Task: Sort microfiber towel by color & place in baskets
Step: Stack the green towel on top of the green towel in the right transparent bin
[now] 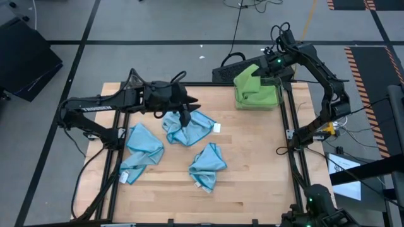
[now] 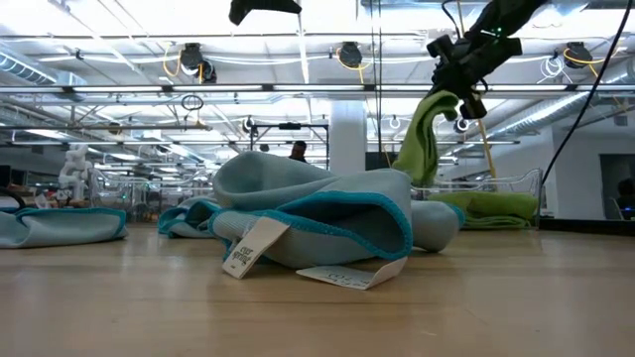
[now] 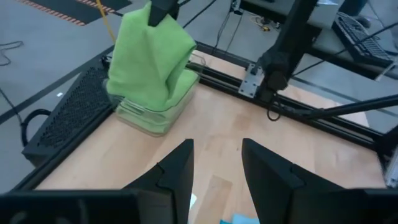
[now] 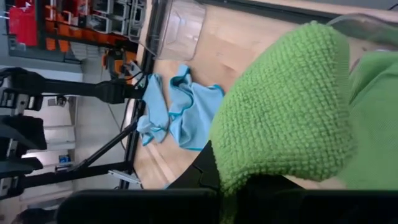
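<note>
Pale wood desk [image 1: 252, 164], black frame round edges, grey floor w/ taped lines beyond. Three blue towels: left [image 1: 140, 151], mid [image 1: 187, 128], front [image 1: 207, 165]. Left tool [image 1: 184, 116] over mid towel, fingers apart, empty. Right tool [image 1: 260, 74] clenched on green towel [image 1: 247, 81], above clear basket [image 1: 257, 99] at desk's far right corner. Second basket [image 4: 174, 28] in right wrist view only.

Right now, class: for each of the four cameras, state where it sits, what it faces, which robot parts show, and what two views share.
High view: above the table, looking down; both arms, blue towels, green towel over the basket.
Low view: at tabletop height, looking across; right gripper holding the green towel.
Left wrist view: on the left arm; its open fingers, facing the basket.
Right wrist view: on the right arm, pressed against the green towel.
Shared: all four show the green towel.
</note>
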Robot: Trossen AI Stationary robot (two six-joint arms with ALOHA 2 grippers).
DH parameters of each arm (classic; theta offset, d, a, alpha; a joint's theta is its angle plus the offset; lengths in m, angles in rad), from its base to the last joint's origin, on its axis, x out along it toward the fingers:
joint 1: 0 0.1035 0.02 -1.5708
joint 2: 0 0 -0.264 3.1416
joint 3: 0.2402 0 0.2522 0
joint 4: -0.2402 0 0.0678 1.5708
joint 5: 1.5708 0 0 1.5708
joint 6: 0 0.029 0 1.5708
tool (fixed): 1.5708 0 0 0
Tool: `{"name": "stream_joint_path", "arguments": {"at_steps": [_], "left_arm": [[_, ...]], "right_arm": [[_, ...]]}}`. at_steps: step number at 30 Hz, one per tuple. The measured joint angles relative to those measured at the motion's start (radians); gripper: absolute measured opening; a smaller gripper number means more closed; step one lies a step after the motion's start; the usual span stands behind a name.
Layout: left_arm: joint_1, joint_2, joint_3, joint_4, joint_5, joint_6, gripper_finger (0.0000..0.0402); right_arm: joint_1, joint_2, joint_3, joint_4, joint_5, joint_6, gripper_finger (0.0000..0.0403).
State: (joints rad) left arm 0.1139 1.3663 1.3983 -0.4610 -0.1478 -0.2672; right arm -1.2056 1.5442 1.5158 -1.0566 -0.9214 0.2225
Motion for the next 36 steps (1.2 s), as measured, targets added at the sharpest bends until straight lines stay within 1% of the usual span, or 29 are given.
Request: {"name": "stream_joint_path", "arguments": {"at_steps": [7,11,15,23,30,36], "left_arm": [[0.006,0.000,0.000,0.000,-0.010,-0.004,0.0136],[0.018,0.000,0.000,0.000,-0.010,-0.005,0.0136],[0.032,0.000,0.000,0.001,-0.010,-0.006,0.0136],[0.044,0.000,0.000,0.002,-0.010,-0.005,0.0136],[0.044,0.000,0.000,0.002,-0.010,-0.003,0.0136],[0.044,0.000,0.000,0.002,-0.010,-0.005,0.0136]], "right_arm": [[0.003,0.005,-0.002,0.009,0.003,0.000,0.0002],[0.003,0.006,-0.030,0.022,0.032,0.000,0.0002],[0.003,0.006,-0.067,0.041,0.031,0.002,0.0002],[0.003,0.006,-0.074,0.058,0.038,-0.001,0.0002],[0.002,0.006,-0.074,0.030,0.163,-0.046,0.0002],[0.002,0.006,-0.075,-0.065,0.287,-0.130,0.0002]]}}
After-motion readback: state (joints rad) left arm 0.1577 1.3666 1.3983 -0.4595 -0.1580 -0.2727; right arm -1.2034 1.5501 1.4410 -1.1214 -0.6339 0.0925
